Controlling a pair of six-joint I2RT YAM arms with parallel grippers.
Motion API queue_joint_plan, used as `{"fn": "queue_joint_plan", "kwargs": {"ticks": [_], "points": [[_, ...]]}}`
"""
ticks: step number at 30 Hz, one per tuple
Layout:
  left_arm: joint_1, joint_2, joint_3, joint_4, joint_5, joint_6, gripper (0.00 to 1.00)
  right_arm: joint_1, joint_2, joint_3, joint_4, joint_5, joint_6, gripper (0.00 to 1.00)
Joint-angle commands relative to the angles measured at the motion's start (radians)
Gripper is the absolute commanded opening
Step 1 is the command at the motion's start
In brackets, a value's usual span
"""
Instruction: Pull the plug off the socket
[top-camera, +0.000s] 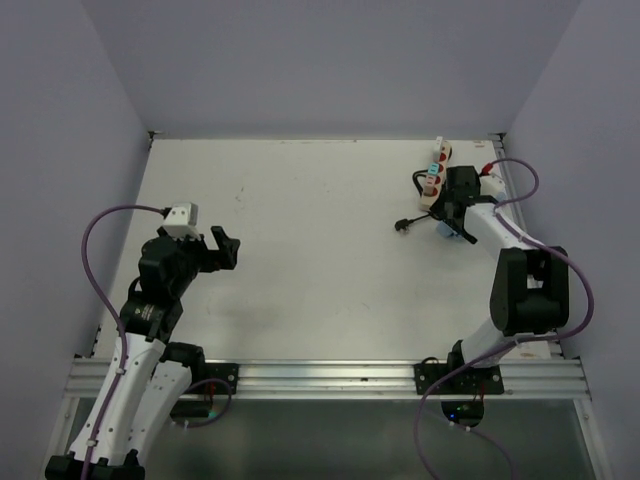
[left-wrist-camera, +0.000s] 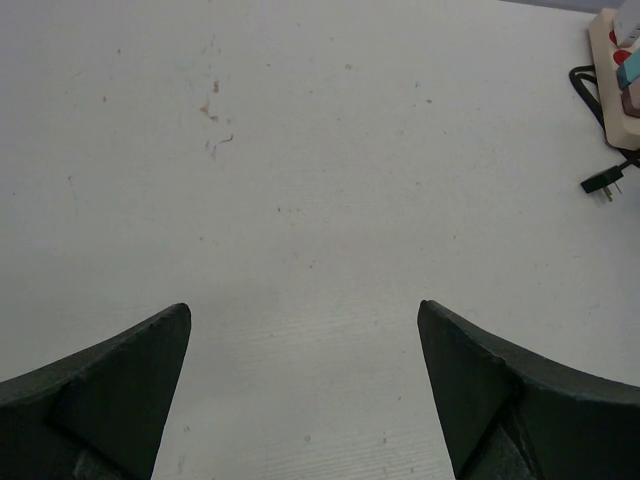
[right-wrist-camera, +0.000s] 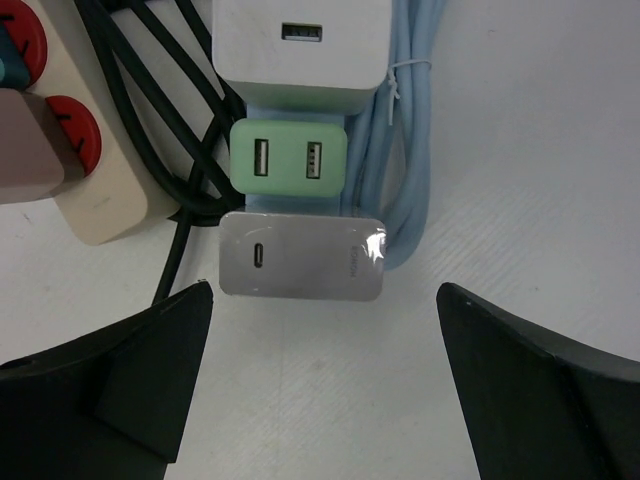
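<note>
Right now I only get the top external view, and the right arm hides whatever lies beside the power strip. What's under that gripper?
Observer: Three chargers in a row: a white charger, a green charger with two ports, then a silver charger nearest the right gripper.
Operator: Is it gripping one?
Observer: No. It is open, jaws wider than the silver charger, closed on nothing.
Operator: Anything else beside them?
Observer: A bundled pale blue cable, on the side away from the beige power strip.
</note>
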Motion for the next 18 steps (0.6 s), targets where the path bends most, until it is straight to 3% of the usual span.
{"fn": "queue_joint_plan", "kwargs": {"ticks": [1,11,18], "points": [[-0.010,-0.006,0.004,0.055,-0.006,0.007,1.00,-0.007,0.044,0.060,0.053,-0.021,0.029,0.99],[-0.011,-0.003,0.003,0.062,-0.003,0.009,1.00,-0.007,0.160,0.078,0.030,-0.001,0.058,0.98],[-0.011,0.000,0.003,0.062,0.000,0.009,1.00,-0.017,0.174,0.058,0.033,0.025,0.045,0.70]]}}
